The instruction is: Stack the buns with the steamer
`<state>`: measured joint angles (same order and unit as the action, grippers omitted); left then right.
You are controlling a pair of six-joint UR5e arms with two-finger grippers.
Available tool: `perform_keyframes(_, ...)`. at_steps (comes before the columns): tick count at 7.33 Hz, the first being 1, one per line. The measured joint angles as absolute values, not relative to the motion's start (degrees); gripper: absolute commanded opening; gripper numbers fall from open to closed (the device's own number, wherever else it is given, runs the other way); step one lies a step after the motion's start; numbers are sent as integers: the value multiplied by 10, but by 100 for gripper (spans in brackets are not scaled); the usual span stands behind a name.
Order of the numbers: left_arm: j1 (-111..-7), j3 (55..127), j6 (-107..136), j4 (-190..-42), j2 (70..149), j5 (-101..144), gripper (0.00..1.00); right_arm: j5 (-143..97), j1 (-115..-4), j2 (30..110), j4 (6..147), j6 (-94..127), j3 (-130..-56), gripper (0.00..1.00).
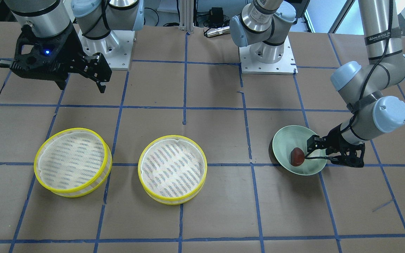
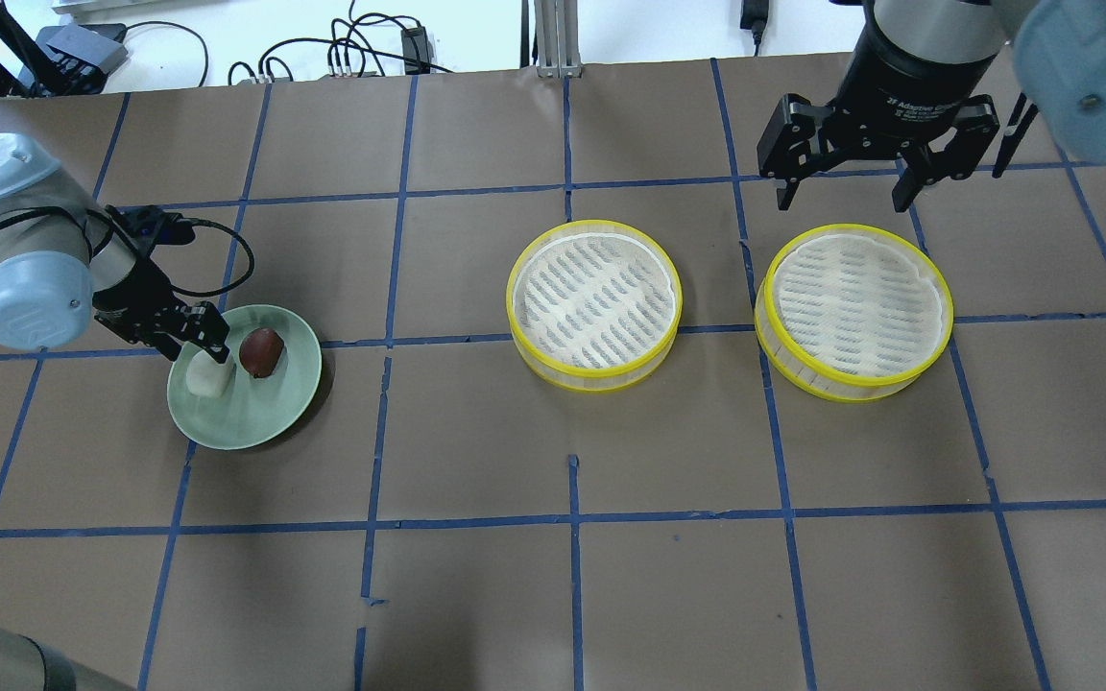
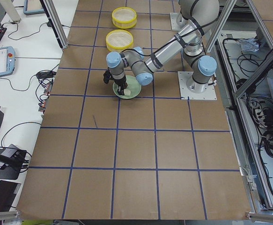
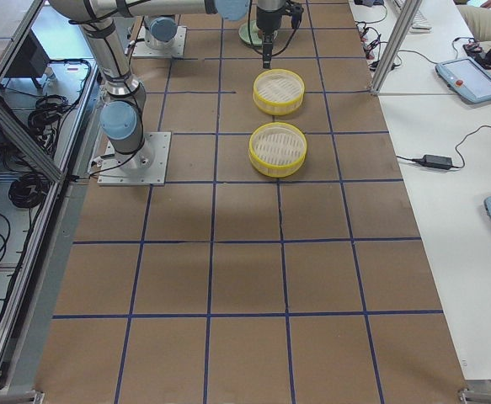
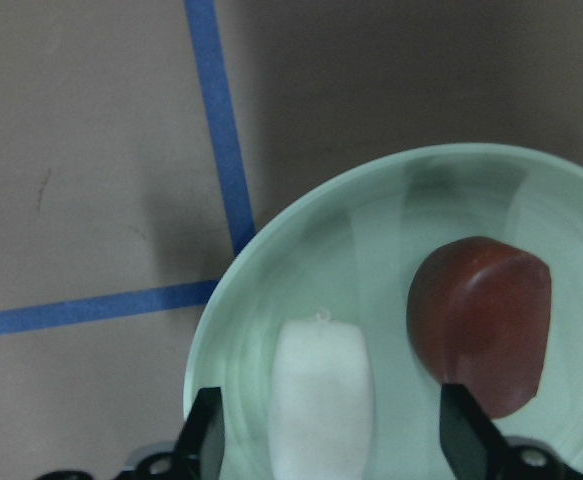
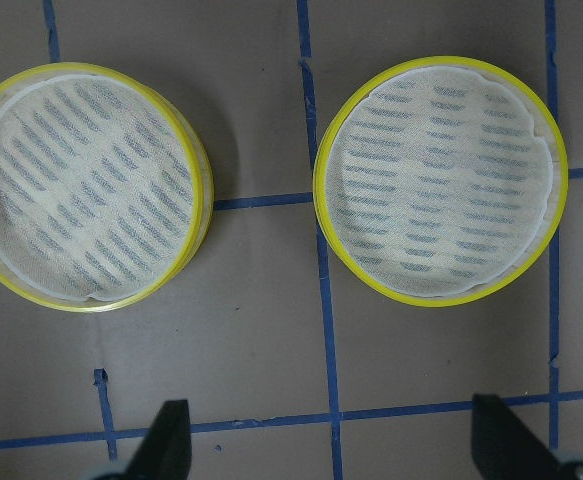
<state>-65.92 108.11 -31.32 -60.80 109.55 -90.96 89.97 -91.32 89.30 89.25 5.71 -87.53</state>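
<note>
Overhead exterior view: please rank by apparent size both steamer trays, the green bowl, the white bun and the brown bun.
1. Centre steamer tray and right steamer tray: about alike.
2. Green bowl.
3. Brown bun and white bun: similar; left gripper partly hides the white one, so unranked.

The left wrist view cuts the bowl point(image 5: 301, 250) off at the right and bottom edges. The white bun's point(image 5: 321, 390) near end runs out of frame, and only the tips of the left gripper point(image 5: 338, 440) show. Facing the robot, that bun is hidden behind the gripper. From the right end, the right gripper point(image 4: 266, 55) blocks much of the bowl, whose contents are too small to tell.
</note>
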Motion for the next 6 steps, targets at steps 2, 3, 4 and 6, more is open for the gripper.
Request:
perform_keyframes(2, -659, 1086, -312, -608, 1101, -915, 63, 900, -913, 893, 892, 57, -875, 100)
perform_keyframes(3, -660, 1087, -311, -608, 1104, -914, 40, 901, -913, 893, 892, 57, -875, 100)
perform_keyframes(4, -660, 1088, -311, -608, 1105, -914, 19, 901, -913, 893, 892, 57, -875, 100)
perform_keyframes(6, -660, 1085, -311, -608, 1106, -914, 5, 901, -913, 893, 891, 57, -875, 100)
